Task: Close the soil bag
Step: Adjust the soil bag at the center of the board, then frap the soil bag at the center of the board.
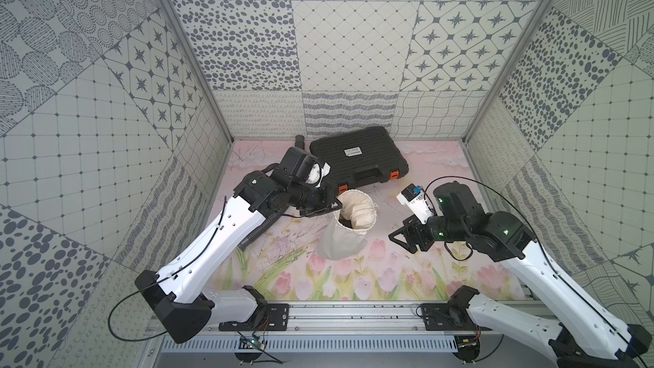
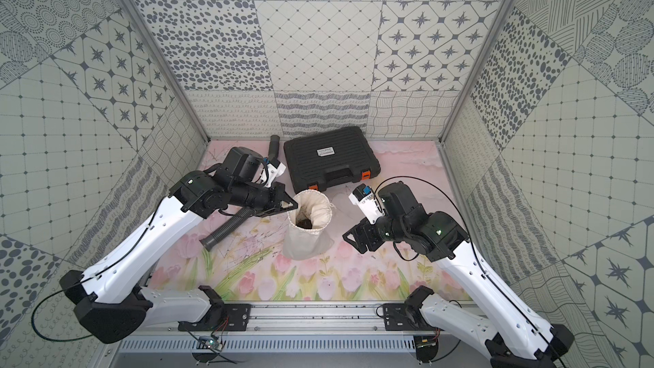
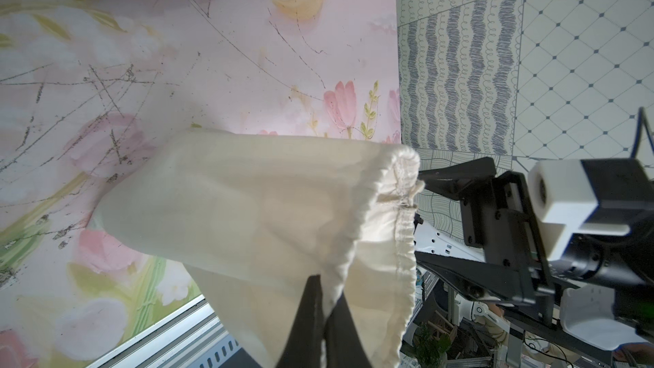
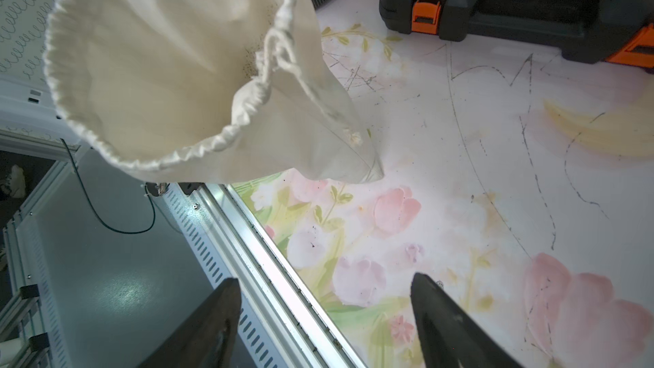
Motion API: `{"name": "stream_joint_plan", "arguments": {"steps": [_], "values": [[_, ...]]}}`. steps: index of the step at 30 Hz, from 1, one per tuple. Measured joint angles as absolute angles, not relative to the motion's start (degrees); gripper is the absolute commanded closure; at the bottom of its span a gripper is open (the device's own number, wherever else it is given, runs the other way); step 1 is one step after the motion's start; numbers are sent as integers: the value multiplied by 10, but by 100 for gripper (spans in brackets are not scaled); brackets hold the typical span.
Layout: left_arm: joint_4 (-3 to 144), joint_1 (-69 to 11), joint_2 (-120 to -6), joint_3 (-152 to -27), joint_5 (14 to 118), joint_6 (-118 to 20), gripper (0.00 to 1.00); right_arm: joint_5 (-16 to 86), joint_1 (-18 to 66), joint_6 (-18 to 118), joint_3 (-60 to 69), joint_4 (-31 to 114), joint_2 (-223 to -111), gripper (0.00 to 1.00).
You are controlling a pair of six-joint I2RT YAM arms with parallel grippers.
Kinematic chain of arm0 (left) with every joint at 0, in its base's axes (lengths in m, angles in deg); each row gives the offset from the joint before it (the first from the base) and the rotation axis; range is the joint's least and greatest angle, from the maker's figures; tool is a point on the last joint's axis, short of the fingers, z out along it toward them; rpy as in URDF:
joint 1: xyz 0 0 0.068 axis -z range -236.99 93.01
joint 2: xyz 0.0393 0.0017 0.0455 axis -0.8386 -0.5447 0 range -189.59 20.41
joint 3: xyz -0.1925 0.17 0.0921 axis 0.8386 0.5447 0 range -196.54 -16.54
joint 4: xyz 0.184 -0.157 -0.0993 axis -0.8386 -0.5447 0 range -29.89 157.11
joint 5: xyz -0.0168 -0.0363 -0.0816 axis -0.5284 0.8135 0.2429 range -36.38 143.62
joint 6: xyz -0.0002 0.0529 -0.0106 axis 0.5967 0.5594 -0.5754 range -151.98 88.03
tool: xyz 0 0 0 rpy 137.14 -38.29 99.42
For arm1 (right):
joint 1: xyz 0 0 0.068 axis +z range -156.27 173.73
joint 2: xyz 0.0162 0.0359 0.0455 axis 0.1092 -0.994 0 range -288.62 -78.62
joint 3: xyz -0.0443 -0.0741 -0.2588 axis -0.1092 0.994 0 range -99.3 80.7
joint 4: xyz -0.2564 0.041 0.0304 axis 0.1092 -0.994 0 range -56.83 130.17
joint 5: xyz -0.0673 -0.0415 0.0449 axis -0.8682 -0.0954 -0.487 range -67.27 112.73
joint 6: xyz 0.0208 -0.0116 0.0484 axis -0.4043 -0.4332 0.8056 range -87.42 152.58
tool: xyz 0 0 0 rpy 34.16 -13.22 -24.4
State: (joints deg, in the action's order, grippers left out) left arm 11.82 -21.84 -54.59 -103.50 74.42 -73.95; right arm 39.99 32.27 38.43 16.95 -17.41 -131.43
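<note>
Soil bag (image 1: 348,233) stands mouth-up at mid-table (image 1: 407,277), left gripper (image 3: 327,288) clenched on its rim, apparently bracing it, while the right gripper (image 4: 323,284) hangs spread, empty, near the cord (image 4: 279,51).

soil bag (image 1: 339,242): off-white cloth, white cord (image 4: 274,51) | case (image 1: 368,168): black, ribbed, orange latches (image 4: 426,15) | table (image 1: 389,270): pink tulips, green leaves, dark scratch marks | walls (image 1: 354,47): grey-on-white patchwork of dots, stars, waves, grids | arms (image 1: 219,242): white shells, black joints
</note>
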Motion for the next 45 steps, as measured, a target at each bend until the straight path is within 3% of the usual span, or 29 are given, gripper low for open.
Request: {"name": "stream_joint_plan", "arguments": {"steps": [14,37,45], "values": [[118,-218,-546,-1035,744,-738,100,379,331,353,270,44,-1301,21],[116,-218,-546,-1036,744,-738,100,352,339,360,341,208,-1342,32],[116,-218,-546,-1036,743,-738,100,345,339,356,341,229,-1342,54]]}}
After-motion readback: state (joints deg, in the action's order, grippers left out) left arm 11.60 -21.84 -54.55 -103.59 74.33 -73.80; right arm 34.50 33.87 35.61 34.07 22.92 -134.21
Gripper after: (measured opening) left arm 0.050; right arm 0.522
